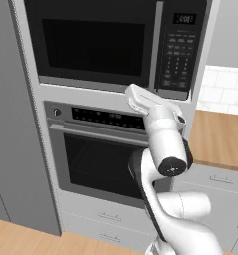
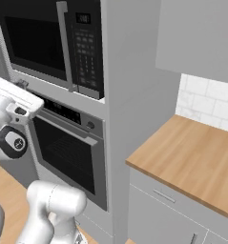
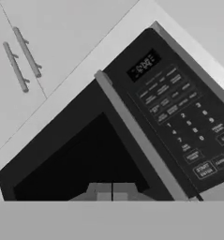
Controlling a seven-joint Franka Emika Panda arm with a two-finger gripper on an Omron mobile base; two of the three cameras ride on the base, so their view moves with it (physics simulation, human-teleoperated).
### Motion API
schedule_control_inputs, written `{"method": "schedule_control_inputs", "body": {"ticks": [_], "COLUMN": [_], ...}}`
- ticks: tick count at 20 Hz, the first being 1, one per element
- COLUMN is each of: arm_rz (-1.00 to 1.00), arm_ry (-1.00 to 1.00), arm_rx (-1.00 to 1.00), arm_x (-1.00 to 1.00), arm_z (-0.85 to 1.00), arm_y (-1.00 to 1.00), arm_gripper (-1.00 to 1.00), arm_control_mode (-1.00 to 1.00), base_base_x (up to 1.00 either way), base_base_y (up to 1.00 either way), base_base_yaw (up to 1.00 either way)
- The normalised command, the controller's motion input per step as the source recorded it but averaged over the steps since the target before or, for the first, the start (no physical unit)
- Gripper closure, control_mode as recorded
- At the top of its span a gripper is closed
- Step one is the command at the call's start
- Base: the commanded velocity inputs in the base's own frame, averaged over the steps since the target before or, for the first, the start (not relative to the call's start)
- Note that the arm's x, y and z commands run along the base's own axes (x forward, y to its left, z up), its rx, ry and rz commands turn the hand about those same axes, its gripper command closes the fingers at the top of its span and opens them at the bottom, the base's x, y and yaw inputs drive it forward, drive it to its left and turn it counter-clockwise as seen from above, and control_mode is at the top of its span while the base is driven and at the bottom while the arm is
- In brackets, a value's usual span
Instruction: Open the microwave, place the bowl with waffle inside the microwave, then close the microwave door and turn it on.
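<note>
At the top of both base views, one microwave [image 1: 115,45] is built into a tall grey cabinet column, and its microwave door [image 1: 93,45] is seen shut, with one vertical grey bar handle [image 1: 157,45] beside one keypad panel [image 1: 179,55] carrying one small display [image 1: 184,19]. Directly below, one oven [image 1: 98,154] with a horizontal handle is mounted. One wooden countertop [image 2: 191,162] is seen at the right of the right base view. Two bar pulls [image 3: 20,58] are seen on the cabinet fronts at the upper left of the hand view. One arm is raised, its wrist angled up toward the microwave's lower edge. The gripper [image 3: 112,192] is closed with fingertips touching, nothing held, and is pointed at the door window.
</note>
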Motion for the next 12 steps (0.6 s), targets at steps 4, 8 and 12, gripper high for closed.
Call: {"method": "schedule_control_inputs", "body": {"ticks": [4, 8, 12], "arm_rz": [-0.31, -0.14, -0.07], "arm_ry": [0.01, -0.1, -0.16], "arm_rx": [0.34, 0.23, 0.14], "arm_x": [-1.0, -1.0, -0.86], "arm_z": [0.17, -0.07, -0.46], "arm_y": [-0.74, -0.29, -0.11], "arm_gripper": [1.0, 1.0, 1.0], "arm_control_mode": [-1.0, -1.0, -1.0], "base_base_x": [0.0, 0.0, 0.0], "base_base_y": [0.0, 0.0, 0.0], "base_base_yaw": [0.0, 0.0, 0.0]}}
